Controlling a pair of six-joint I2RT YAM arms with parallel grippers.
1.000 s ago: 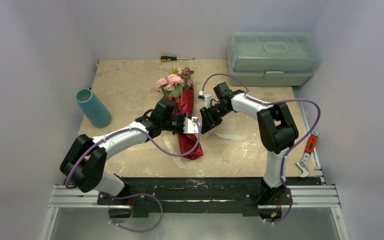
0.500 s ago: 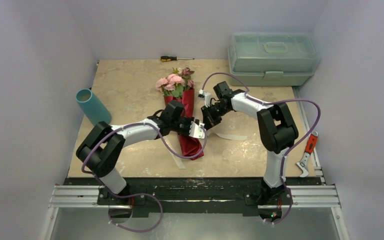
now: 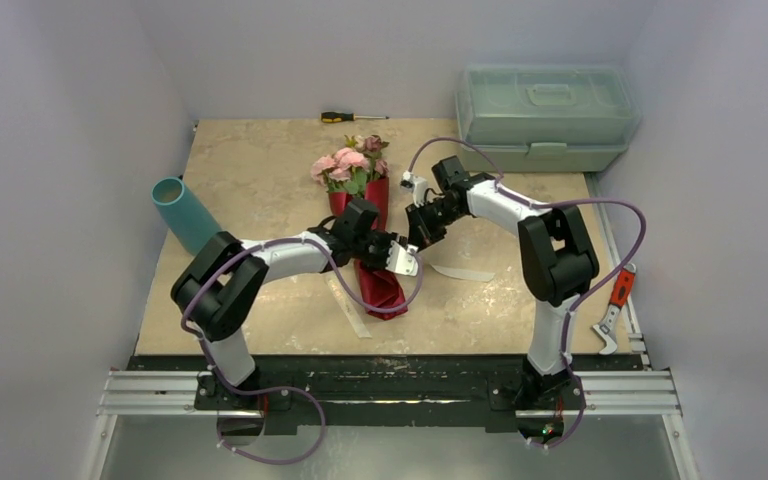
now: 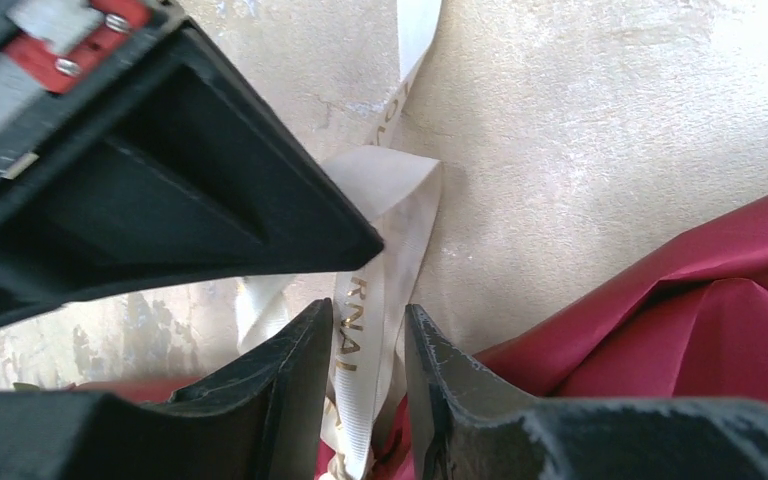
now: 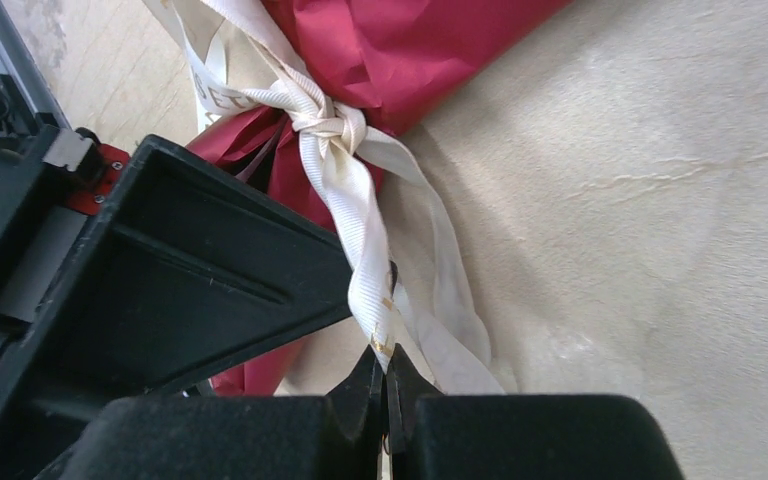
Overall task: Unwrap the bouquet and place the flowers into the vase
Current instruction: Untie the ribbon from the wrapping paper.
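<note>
Right pincer (image 5: 385, 365) of mine is pressed tight on the cream ribbon (image 5: 345, 200) tail, just right of the bouquet (image 3: 372, 200) lying mid-table; my left pincer (image 4: 368, 325) stands slightly spread, straddling another ribbon strand, seemingly not squeezing it.

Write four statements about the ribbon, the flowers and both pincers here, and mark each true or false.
1. The right pincer is shut on a tail of the cream ribbon. True.
2. The ribbon's knot is undone. False: it is tied against the maroon paper.
3. The flowers stand in the vase. False: they lie wrapped in the paper, apart from it.
4. The left pincer has its jaws apart, ribbon running between them. True.
</note>
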